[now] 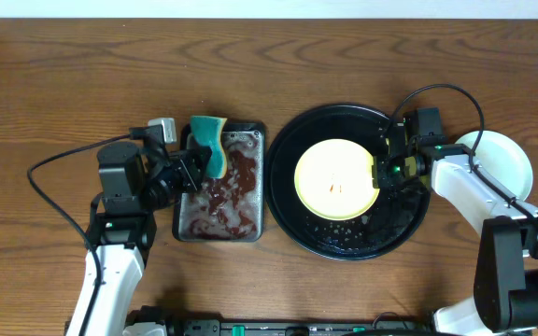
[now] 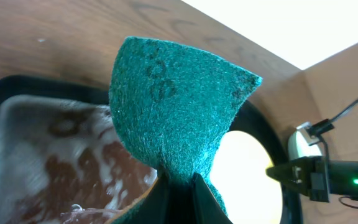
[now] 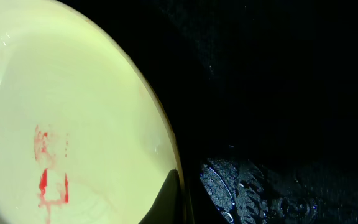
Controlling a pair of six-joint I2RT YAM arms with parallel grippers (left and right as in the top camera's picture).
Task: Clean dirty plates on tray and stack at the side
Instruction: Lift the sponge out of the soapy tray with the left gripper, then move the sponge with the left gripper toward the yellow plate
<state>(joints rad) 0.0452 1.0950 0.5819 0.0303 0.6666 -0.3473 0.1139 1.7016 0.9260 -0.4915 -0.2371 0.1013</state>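
Your left gripper [image 1: 194,169] is clamped on the green sponge [image 1: 211,142], above the pan [image 1: 183,224] just left of the tray [image 1: 344,241]. Your right gripper [image 1: 378,174] pinches the right rim of the yellow plate [image 1: 330,168], which sits in the tray, smeared red.

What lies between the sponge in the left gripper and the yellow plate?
In the overhead view: the pan with brown foamy liquid, then the tray rim and a band of tray floor, before the yellow plate.
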